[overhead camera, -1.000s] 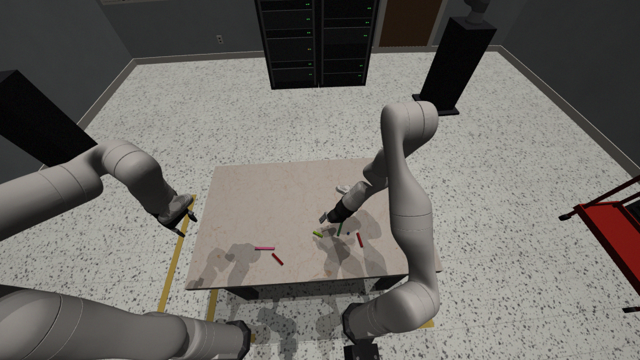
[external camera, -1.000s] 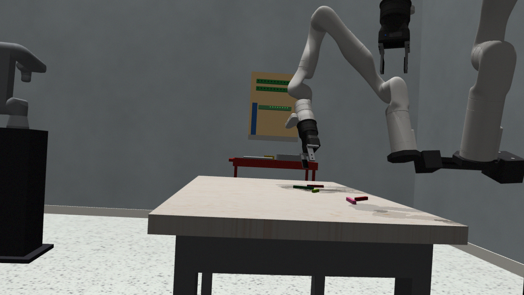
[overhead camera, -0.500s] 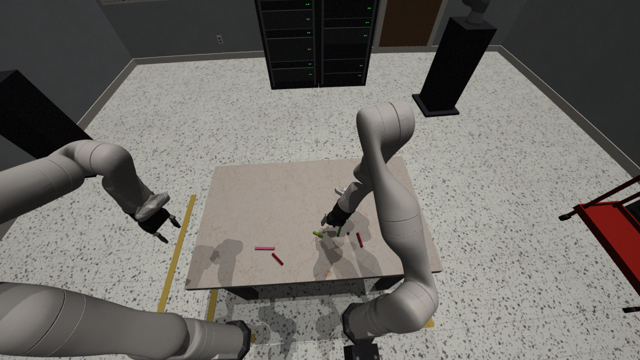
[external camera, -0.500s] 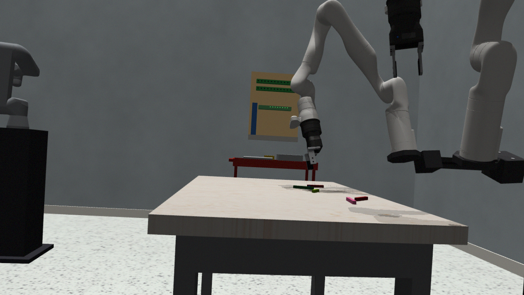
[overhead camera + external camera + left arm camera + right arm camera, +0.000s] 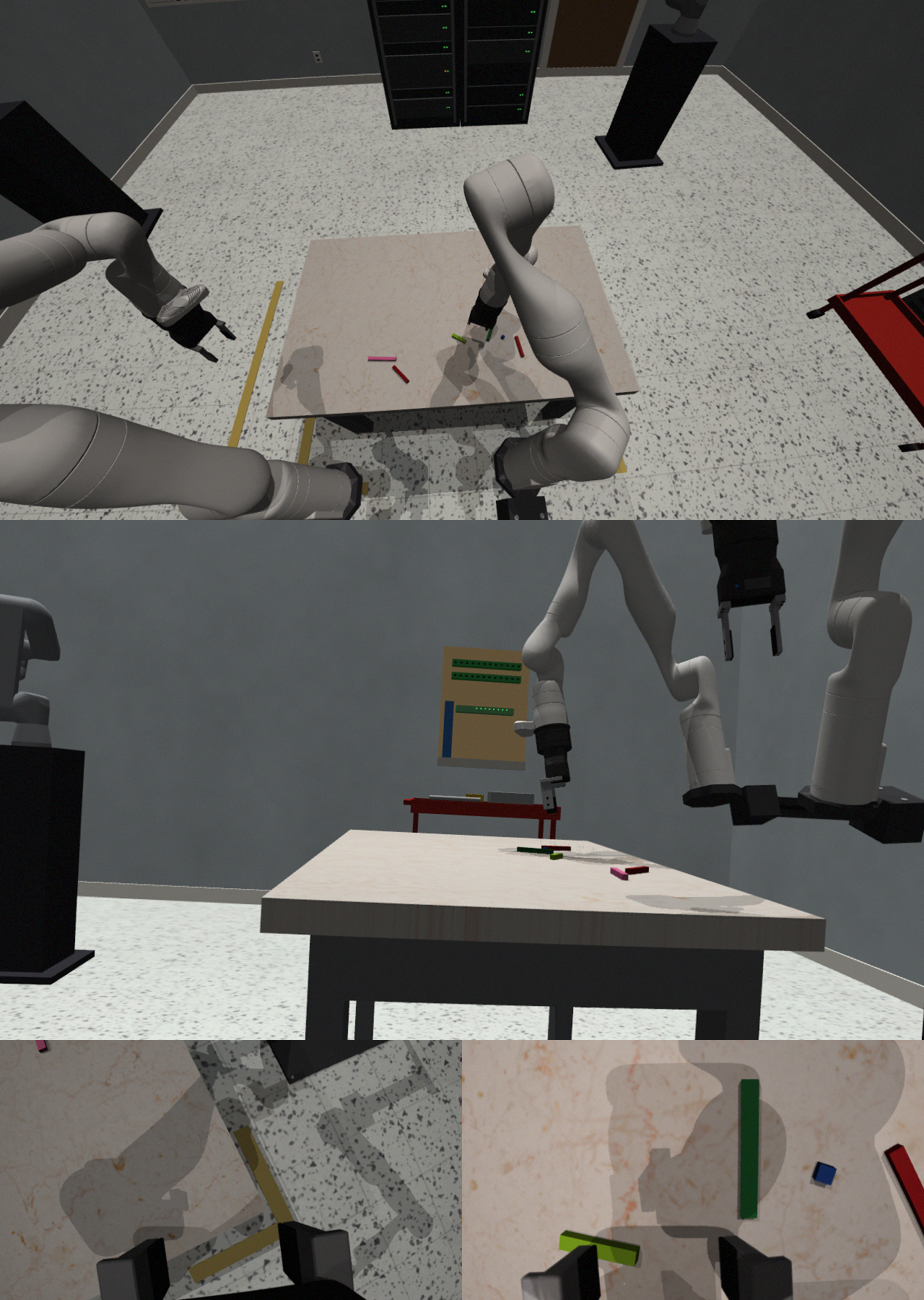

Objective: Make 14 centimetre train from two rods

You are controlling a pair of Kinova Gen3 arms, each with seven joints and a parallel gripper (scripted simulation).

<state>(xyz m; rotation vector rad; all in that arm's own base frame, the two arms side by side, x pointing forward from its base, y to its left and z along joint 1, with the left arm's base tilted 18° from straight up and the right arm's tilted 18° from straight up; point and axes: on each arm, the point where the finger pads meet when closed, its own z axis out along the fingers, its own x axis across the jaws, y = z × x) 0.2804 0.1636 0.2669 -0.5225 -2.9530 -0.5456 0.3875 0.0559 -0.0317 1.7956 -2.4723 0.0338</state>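
In the right wrist view, a small blue rod (image 5: 502, 336) (image 5: 825, 1173) is shown well, but it is hard to make out in the exterior view. A green rod (image 5: 489, 334) (image 5: 535, 850) (image 5: 749, 1148) and a lime rod (image 5: 458, 338) (image 5: 556, 856) (image 5: 617, 1254) are seen there too, with part of one red rod (image 5: 519, 346) (image 5: 560, 848) (image 5: 912, 1184). In the left wrist view, just one end of the pink rod (image 5: 382, 359) (image 5: 619, 873) (image 5: 41, 1045) is caught. The other red rod (image 5: 400, 374) (image 5: 637, 869), near the pink one, is shown in the top and exterior views. Yellow tape (image 5: 258, 355) (image 5: 267, 1173) on the floor is seen in the top and left wrist views.

The right tool (image 5: 479, 327) (image 5: 550, 809) (image 5: 659, 1267) is wide open, held above the worktop (image 5: 388, 290) (image 5: 452, 888) (image 5: 36, 1130) (image 5: 516, 1112). Nothing is gripped or touched by it. The lime, green and blue rods are near and below it, with one red rod a bit farther off. The left tool (image 5: 224, 347) (image 5: 752, 656) (image 5: 223, 1255) is wide open too, up high, with nothing held. The pink rod and the other red rod are well apart from it, low on the worktop. All the rods are laid flat, with gaps between them.
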